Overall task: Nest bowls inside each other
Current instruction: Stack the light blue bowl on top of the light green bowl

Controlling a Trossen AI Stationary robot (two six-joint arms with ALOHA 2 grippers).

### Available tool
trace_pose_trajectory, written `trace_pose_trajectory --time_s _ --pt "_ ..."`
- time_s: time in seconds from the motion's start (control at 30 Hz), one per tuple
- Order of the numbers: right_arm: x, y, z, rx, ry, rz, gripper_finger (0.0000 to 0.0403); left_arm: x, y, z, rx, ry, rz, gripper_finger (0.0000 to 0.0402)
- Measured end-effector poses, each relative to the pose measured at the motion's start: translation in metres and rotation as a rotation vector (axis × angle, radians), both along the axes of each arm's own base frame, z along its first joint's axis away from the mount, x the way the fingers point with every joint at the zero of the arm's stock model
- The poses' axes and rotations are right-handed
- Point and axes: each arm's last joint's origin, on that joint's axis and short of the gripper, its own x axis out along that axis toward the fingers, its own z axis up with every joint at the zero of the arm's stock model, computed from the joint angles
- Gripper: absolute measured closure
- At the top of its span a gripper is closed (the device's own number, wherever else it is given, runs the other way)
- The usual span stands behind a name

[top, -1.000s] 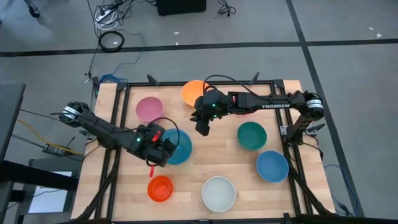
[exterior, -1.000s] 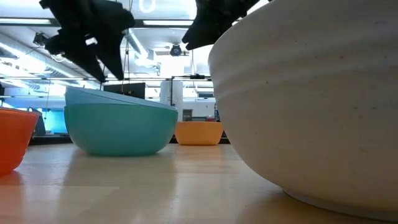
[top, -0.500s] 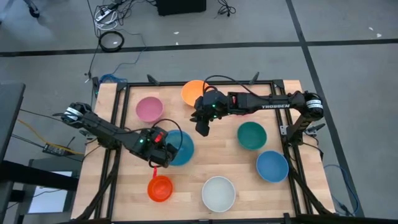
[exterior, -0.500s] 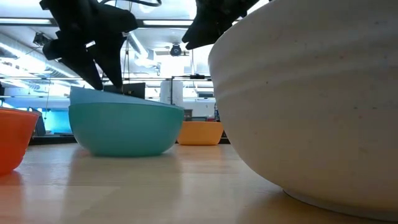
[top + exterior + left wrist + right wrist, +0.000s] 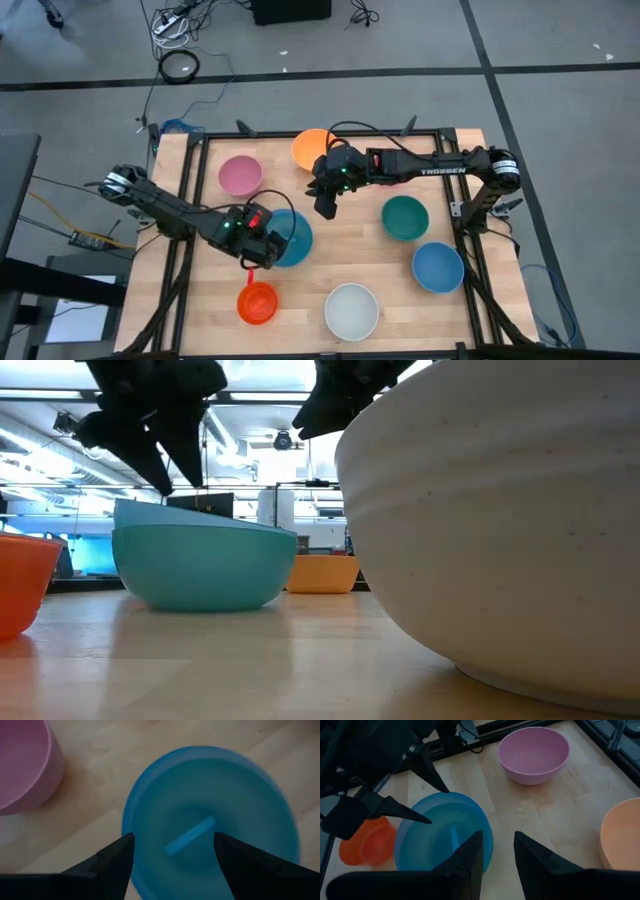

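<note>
Wooden counter (image 5: 330, 262) carries the scattered bowls; the blue bowl (image 5: 210, 820) sits nested in a teal one mid-counter. Left gripper (image 5: 172, 852) hovers over it, fingers wide, empty; right gripper (image 5: 497, 850) hangs nearby, fingers narrowly parted. Probably light, stiff, slick plastic (pinch the rim).

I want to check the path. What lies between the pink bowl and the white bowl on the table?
In the high view, the blue bowl lies between the pink bowl and the white bowl, with the left gripper over its edge.
</note>
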Motion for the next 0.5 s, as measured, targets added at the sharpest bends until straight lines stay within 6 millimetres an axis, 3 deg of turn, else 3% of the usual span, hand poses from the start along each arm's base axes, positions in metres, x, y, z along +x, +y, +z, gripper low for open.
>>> trace_pose_trajectory --time_s 0.5 --pt "0.0 0.002 0.0 0.0 0.0 0.005 0.0305 0.003 -0.003 -0.012 -0.017 0.077 -0.004 0.0122"
